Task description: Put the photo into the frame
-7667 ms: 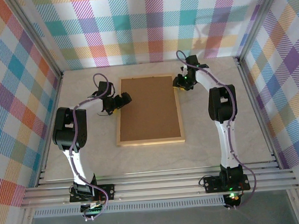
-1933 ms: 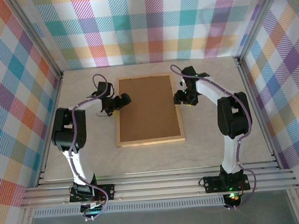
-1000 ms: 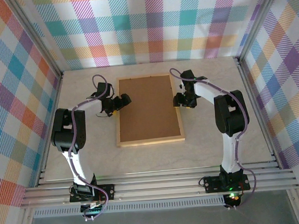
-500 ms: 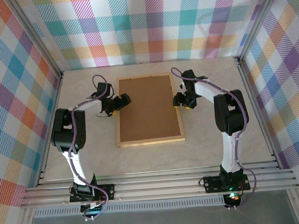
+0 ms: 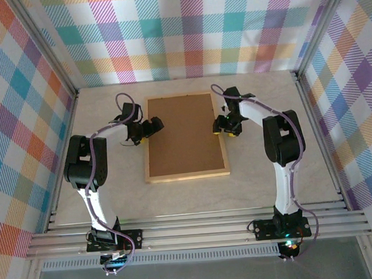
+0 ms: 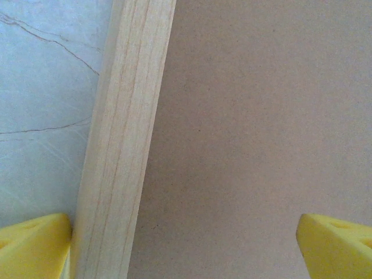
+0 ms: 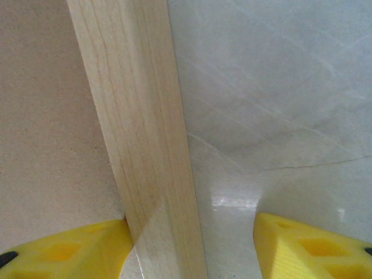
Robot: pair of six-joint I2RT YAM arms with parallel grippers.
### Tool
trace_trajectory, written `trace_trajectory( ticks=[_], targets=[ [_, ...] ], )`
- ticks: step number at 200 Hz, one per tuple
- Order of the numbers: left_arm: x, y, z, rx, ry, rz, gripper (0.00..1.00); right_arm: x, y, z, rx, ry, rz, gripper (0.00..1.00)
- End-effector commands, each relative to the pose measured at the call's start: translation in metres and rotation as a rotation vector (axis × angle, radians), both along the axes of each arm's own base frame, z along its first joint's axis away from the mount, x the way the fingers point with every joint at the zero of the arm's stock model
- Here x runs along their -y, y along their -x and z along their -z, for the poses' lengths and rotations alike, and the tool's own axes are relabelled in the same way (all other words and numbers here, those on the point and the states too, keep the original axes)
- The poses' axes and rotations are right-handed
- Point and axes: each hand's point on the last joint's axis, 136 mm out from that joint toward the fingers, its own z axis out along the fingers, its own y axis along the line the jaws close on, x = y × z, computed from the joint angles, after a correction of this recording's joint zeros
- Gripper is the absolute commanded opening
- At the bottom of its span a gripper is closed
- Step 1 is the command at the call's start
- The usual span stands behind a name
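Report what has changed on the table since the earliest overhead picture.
The right gripper slid along the right rail of the frame, from near its far corner toward mid-rail, and its jaws are open astride the rail. Nothing was gripped or let go. The left gripper stayed in place astride the left rail, jaws open. The frame stayed put, brown backing board up.

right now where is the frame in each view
top external: frame lies flat, back up, near picture centre
left wrist: frame edge runs up, left of centre
right wrist: frame edge runs up, left of centre
shared landmark: brown backing board beside that edge
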Motion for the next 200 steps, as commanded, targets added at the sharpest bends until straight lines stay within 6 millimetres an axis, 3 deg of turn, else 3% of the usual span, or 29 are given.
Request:
trace_trajectory(
  ticks=[1, 22, 38, 86, 109, 152, 175, 200],
  targets=[
    [0.034, 0.020, -0.004, -0.048, 0.095, 0.076, 0.98, -0.024, 0.033, 0.059, -0.138, 0.022, -0.051, 0.61],
    [0.032, 0.019, -0.005, -0.047, 0.084, 0.072, 0.98, -0.026, 0.033, 0.058, -0.139, 0.019, -0.051, 0.62],
    [0.031, 0.019, -0.006, -0.046, 0.077, 0.066, 0.98, -0.031, 0.029, 0.048, -0.121, -0.009, -0.056, 0.62],
    [0.021, 0.019, -0.007, -0.050, 0.049, 0.038, 0.99, -0.054, 0.006, -0.022, 0.018, -0.148, -0.081, 0.68],
    [0.014, 0.020, -0.008, -0.049, 0.040, 0.022, 0.99, -0.037, -0.001, -0.042, 0.084, -0.079, -0.077, 0.69],
    [-0.001, 0.020, -0.009, -0.053, 0.031, -0.008, 0.99, 0.009, 0.003, -0.057, 0.132, 0.105, -0.059, 0.70],
    [-0.006, 0.020, -0.011, -0.047, 0.028, -0.022, 0.99, 0.022, 0.013, -0.069, 0.154, 0.134, -0.050, 0.71],
    [-0.008, 0.020, -0.013, -0.043, 0.028, -0.025, 0.99, 0.033, 0.037, -0.069, 0.125, 0.153, -0.055, 0.71]
  ],
)
